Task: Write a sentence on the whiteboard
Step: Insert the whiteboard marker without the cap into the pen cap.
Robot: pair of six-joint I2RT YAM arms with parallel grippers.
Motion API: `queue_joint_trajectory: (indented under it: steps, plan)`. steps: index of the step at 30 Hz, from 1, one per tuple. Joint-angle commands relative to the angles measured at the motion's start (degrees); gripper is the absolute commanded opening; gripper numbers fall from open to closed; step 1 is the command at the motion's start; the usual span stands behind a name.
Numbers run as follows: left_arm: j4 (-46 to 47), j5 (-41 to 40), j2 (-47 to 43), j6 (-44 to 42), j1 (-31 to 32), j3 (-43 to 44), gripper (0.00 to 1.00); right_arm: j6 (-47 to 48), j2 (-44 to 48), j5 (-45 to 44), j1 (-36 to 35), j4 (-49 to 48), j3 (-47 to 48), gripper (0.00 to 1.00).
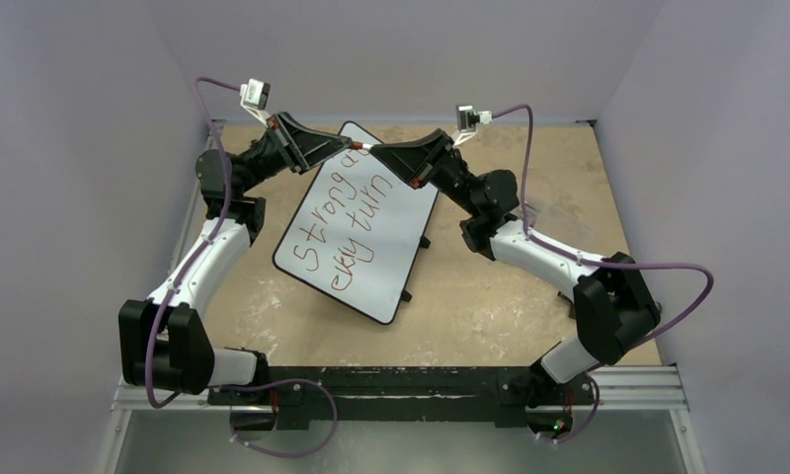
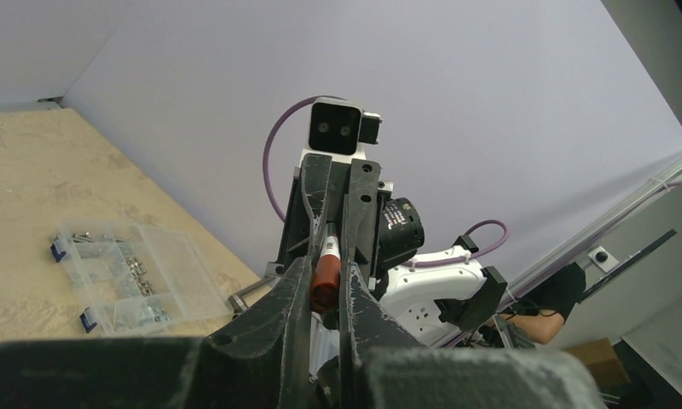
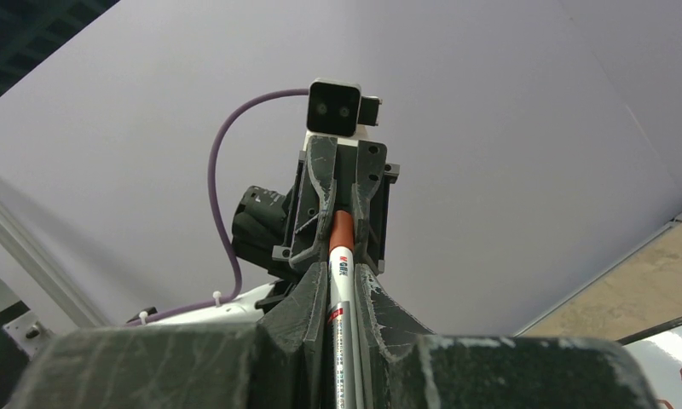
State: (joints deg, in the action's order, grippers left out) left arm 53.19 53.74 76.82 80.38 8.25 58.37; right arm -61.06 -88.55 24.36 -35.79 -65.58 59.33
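Whiteboard (image 1: 399, 259), glossy rounded rectangle, slanted sentence (image 1: 344, 223)

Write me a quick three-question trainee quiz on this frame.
1. True or false: the whiteboard is blank.
2. The right gripper is shut on: A the marker, B the whiteboard, C nothing?
3. Fill in the colour: the left gripper pinches the marker's ___ end.
Key: 1 false, it carries handwriting; 2 A; 3 red.
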Motion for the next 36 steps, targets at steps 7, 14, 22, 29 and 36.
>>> queue_joint_trajectory:
  steps: [7,14,22,29,36]
  plan:
    - [6.5,2.6,-0.1,0.2,1.4,-0.7,0.0,-1.4,-1.2,0.4,-4.0,-0.3,4.0,0.0]
    - [16.2,2.7,1.6,3.5,1.6,-1.6,0.0,-8.4,-3.6,-1.9,-4.5,0.3,5.7,0.0]
    - [13.2,2.6,1.5,1.1,3.0,-1.6,0.0,-12.8,-6.5,-2.2,-5.8,2.6,10.5,0.0]
    - [-3.4,3.0,-1.8,-8.4,6.3,0.2,0.0,-5.8,-9.0,4.4,-7.0,10.4,18.2,0.0]
    - [-8.2,2.6,-2.6,-9.2,6.7,1.4,0.0,6.6,-6.9,10.8,-8.2,16.8,21.2,0.0]
